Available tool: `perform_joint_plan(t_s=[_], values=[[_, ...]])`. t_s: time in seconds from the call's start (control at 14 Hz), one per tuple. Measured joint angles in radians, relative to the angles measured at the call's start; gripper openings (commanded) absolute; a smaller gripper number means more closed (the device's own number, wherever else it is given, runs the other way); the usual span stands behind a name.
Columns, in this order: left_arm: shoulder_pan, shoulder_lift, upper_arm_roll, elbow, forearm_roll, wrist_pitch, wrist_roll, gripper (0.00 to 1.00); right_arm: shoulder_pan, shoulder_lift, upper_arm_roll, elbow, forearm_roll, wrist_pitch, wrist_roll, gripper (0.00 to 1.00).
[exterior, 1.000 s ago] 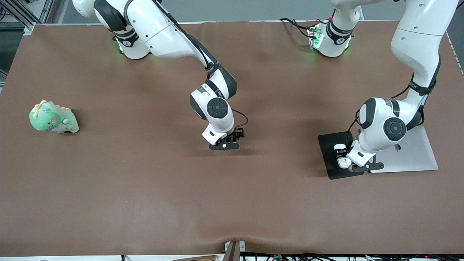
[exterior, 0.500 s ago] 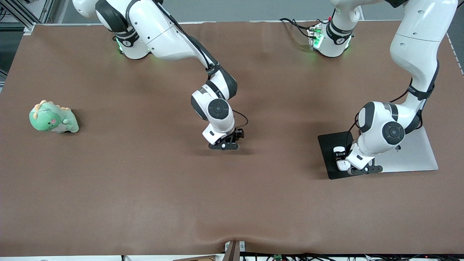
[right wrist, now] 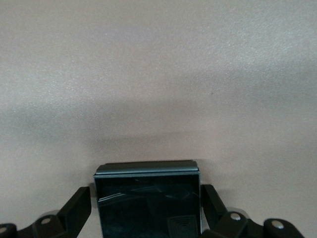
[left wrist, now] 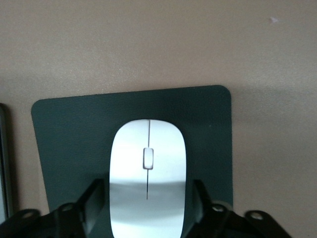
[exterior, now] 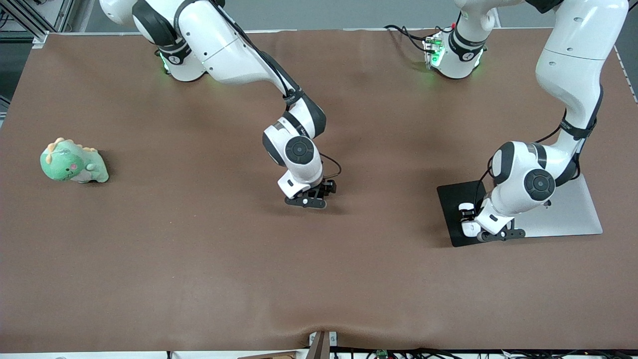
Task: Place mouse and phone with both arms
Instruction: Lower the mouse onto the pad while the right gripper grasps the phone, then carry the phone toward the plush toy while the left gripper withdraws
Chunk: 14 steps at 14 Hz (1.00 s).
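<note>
The white mouse [left wrist: 147,168] sits between my left gripper's [left wrist: 147,208] fingers, which are opening at its sides. It is low over the dark grey mat [left wrist: 74,134]. In the front view the left gripper [exterior: 471,222] and the mouse [exterior: 468,228] are over the mat's [exterior: 451,199] edge nearer the camera. My right gripper [right wrist: 147,208] is open around the black phone [right wrist: 147,198], low over bare table. In the front view the right gripper [exterior: 324,192] is over the table's middle, and its hand hides the phone.
A silver slab [exterior: 568,212] lies beside the mat toward the left arm's end. A green dinosaur plush [exterior: 73,162] sits toward the right arm's end. The brown table cover [exterior: 199,259] is bare nearer the camera.
My left gripper has sunk with the mouse toward the mat and shifted slightly toward the right arm's end. My right gripper has tilted a little, staying in place.
</note>
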Motion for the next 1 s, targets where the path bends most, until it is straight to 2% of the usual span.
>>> perform_joint_plan(t_s=[0.14, 0.21, 0.43, 0.71, 1.0], values=[[0.000, 0.000, 0.000, 0.010, 0.000, 0.000, 0.000, 1.00, 0.000, 0.000, -0.003, 0.001, -0.017, 0.005, 0.000, 0.16], [0.000, 0.000, 0.000, 0.018, 0.000, -0.002, 0.000, 1.00, 0.000, -0.003, -0.005, 0.004, -0.025, 0.001, 0.004, 0.00], [-0.001, -0.018, -0.004, 0.053, 0.002, -0.061, 0.000, 1.00, -0.001, -0.002, -0.014, 0.008, -0.037, 0.008, 0.004, 0.00], [-0.001, -0.081, -0.008, 0.186, 0.002, -0.298, 0.000, 1.00, -0.006, -0.017, -0.071, 0.030, -0.040, 0.008, -0.011, 0.00], [0.000, -0.126, -0.008, 0.348, 0.002, -0.520, 0.000, 1.00, -0.086, -0.118, -0.098, 0.039, -0.041, -0.151, -0.204, 0.00]])
